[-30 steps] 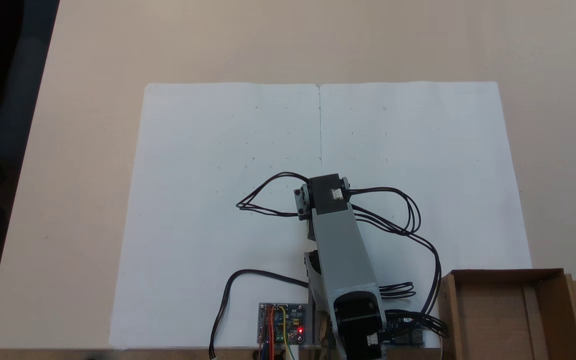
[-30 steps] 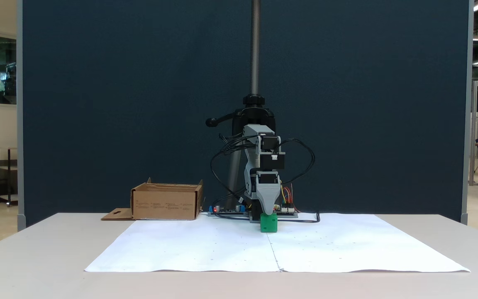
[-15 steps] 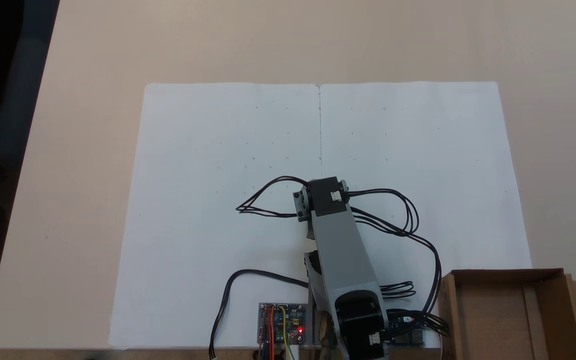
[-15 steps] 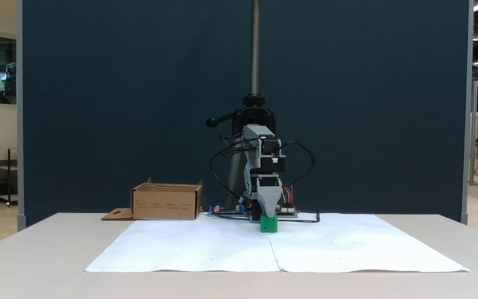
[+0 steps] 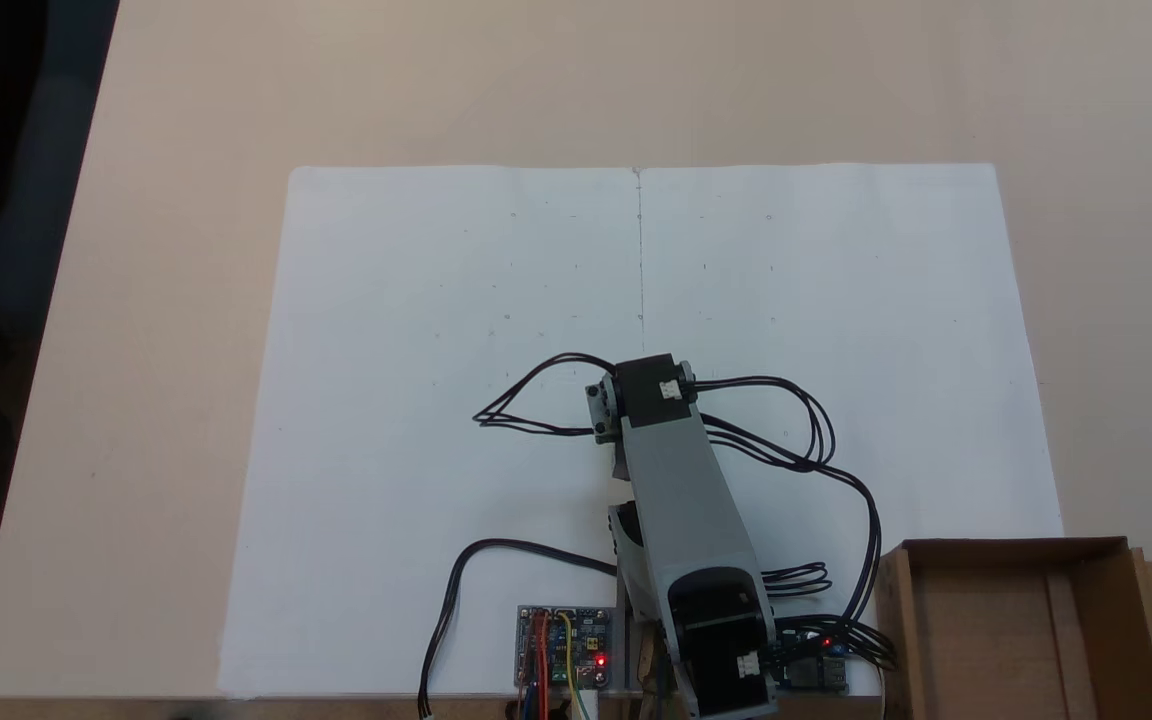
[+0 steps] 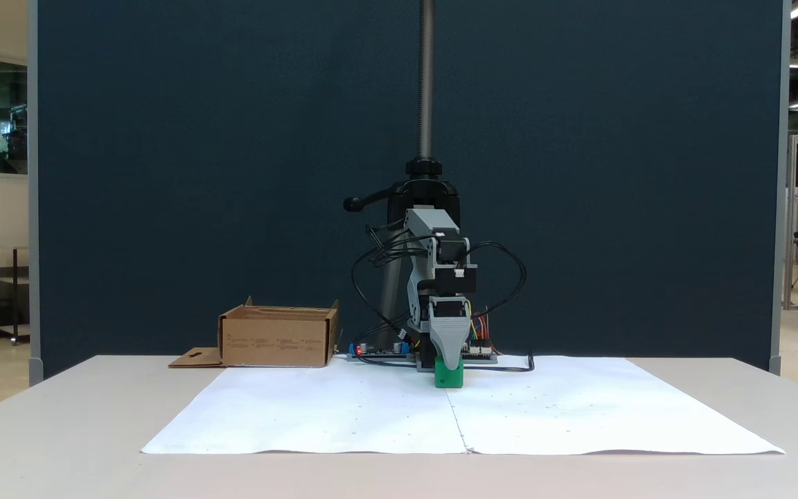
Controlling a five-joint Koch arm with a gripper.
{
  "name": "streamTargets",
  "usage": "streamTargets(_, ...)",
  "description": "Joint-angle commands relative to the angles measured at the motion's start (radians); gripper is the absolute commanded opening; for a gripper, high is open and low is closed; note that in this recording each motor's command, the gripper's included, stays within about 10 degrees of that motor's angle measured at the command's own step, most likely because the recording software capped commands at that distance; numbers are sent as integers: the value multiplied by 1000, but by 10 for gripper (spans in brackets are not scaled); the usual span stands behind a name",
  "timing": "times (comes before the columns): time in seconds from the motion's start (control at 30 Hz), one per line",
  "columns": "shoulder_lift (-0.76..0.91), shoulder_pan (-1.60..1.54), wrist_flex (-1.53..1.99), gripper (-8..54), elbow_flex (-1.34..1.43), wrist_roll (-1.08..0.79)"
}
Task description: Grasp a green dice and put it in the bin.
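The green dice (image 6: pixel 449 378) sits on the white paper just in front of the arm's base. My gripper (image 6: pixel 449 366) points straight down at it, and its grey front finger (image 6: pixel 448 346) overlaps the dice's top edge. The other jaw is hidden behind that finger, so I cannot tell whether the gripper is open or shut. Looking from above, the grey arm (image 5: pixel 681 500) covers both gripper and dice. The bin (image 6: pixel 278 338) is an open brown cardboard box left of the base in a fixed view and sits at the lower right corner (image 5: pixel 986 640) from above.
Two white paper sheets (image 5: pixel 436 330) cover the table's middle. A circuit board (image 5: pixel 564 648) and looping black cables (image 5: pixel 816 440) lie around the base. A clamp post (image 6: pixel 426 83) rises behind the arm, before a dark blue panel.
The arm has lowered a little. The grey finger tip has come down from just above the dice to overlap its top. The dice and bin have not moved.
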Motion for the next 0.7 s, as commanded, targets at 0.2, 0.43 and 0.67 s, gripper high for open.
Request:
streamTargets(0.2,-2,-28,-74,446,11,58)
streamTargets(0.43,-17,-28,-112,435,28,58)
streamTargets(0.67,-18,-28,-120,428,38,63)
